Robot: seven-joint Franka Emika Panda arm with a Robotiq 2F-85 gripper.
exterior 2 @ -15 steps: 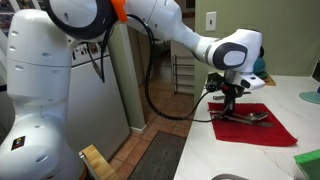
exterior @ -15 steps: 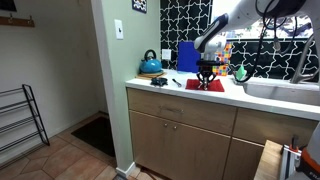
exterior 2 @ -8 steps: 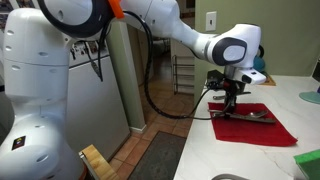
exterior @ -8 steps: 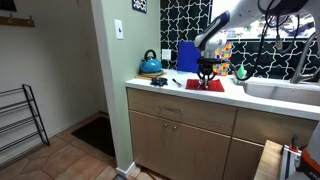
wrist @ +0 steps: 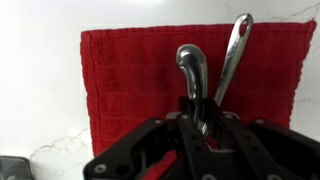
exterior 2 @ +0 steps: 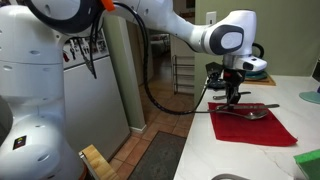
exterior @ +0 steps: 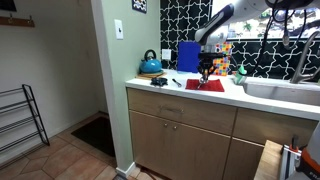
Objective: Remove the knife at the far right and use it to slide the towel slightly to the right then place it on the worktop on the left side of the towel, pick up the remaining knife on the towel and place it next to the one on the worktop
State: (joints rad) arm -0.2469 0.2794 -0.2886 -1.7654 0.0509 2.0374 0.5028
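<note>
The red towel (wrist: 130, 80) lies flat on the white worktop (wrist: 40, 60). In the wrist view my gripper (wrist: 198, 118) is shut on a silver knife (wrist: 189, 66), whose rounded handle sticks out ahead of the fingers above the cloth. A second knife (wrist: 233, 52) lies slanted on the towel just right of it. In both exterior views the gripper (exterior: 205, 70) (exterior 2: 233, 98) hangs a little above the towel (exterior: 204, 86) (exterior 2: 252, 125). Metal cutlery (exterior 2: 253, 110) shows over the towel there; I cannot separate the two knives.
A blue kettle (exterior: 150, 65) and a blue upright board (exterior: 187, 55) stand at the back of the worktop (exterior: 172, 90). A small dark object (exterior: 160, 81) lies left of the towel. A sink (exterior: 282, 90) is on the right. A green item (exterior 2: 308, 160) sits towards the back.
The arm has risen, and the gripper with the knife it holds now stands higher above the towel. The towel and the other knife have not moved.
</note>
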